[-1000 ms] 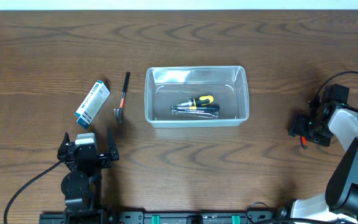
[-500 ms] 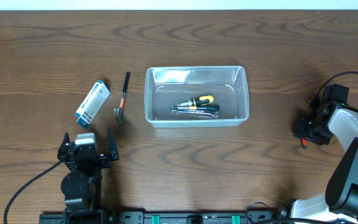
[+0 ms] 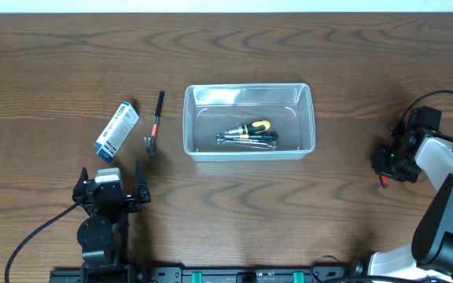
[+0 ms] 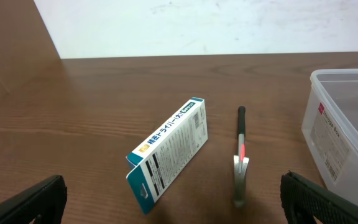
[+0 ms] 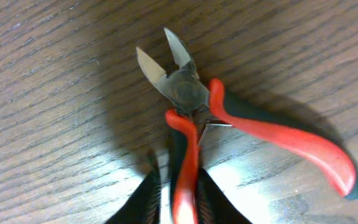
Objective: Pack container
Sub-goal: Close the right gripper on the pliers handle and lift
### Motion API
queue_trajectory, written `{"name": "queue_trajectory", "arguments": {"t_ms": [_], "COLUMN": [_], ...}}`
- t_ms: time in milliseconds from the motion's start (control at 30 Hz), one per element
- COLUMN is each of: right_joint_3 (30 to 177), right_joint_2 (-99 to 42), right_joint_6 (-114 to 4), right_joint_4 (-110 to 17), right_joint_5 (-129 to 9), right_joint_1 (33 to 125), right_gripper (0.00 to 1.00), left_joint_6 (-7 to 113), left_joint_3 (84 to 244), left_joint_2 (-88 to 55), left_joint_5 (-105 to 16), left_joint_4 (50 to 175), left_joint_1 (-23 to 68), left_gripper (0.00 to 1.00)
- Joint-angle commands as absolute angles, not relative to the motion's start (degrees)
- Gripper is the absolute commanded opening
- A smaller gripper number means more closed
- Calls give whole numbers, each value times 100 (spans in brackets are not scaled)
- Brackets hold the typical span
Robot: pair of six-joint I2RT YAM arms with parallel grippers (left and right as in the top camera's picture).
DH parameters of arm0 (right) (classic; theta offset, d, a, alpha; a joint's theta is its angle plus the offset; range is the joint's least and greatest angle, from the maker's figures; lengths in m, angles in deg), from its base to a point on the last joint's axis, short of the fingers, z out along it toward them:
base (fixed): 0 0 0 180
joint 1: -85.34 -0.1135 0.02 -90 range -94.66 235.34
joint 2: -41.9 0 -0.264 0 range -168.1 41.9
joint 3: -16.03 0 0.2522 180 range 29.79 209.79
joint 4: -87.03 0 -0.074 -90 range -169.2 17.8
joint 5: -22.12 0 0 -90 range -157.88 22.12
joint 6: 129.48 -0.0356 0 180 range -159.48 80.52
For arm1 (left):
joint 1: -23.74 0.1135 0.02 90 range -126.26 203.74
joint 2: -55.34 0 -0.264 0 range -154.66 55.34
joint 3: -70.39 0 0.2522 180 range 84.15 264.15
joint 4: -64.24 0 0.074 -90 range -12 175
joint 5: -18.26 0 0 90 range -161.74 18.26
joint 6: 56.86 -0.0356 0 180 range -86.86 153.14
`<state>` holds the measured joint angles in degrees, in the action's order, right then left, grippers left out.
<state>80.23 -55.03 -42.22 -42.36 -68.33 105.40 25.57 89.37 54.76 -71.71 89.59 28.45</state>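
The dark wood-grain counter (image 3: 289, 204) carries a clear rectangular plastic container (image 3: 248, 86). Left of it lie a black-handled metal hammer (image 3: 156, 119) and a white-and-blue cardboard box (image 3: 117, 130). Well to its right lie red-handled cutting pliers (image 5: 188, 92).

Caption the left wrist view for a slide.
Open left gripper faces a white-and-blue box, a black-handled tool and one corner of the clear container on the wooden table.

Black arm (image 3: 99, 228), white link (image 3: 439, 156), black cable (image 3: 31, 234)
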Motion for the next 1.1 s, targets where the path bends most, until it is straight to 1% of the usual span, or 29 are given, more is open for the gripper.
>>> {"name": "queue_trajectory", "arguments": {"t_ms": [0, 33, 133, 233, 467, 833, 1067], "right_joint_3": [7977, 7977, 7977, 7977, 8204, 9913, 11120], "right_joint_2": [-5553, -5553, -5553, -5553, -5549, -5549, -5549], "right_joint_6": [-4266, -4266, -4266, -4268, -4421, -4412, -4010], "right_joint_4": [-4221, -4219, -4217, -4212, -4068, -3006, -2355], "right_joint_5": [-6831, -6831, -6831, -6831, -6831, -6831, -6826], "right_joint_1": [10514, 10514, 10514, 10514, 10514, 10485, 10050], "right_gripper": [10, 8, 7, 1, 1, 1, 1], "left_joint_6": [2502, 2502, 2502, 2502, 2502, 2502, 2502], "left_joint_3": [8784, 8784, 8784, 8784, 8784, 8784, 8784], "left_joint_2": [5511, 5511, 5511, 5511, 5511, 5511, 5511], "left_joint_5": [-7153, -7153, -7153, -7153, -7155, -7153, -7153], "left_joint_4": [9012, 9012, 9012, 9012, 9012, 9012, 9012], "left_joint_1": [2821, 2821, 2821, 2821, 2821, 2821, 2821], "left_gripper": [98, 98, 98, 98, 98, 98, 98]}}
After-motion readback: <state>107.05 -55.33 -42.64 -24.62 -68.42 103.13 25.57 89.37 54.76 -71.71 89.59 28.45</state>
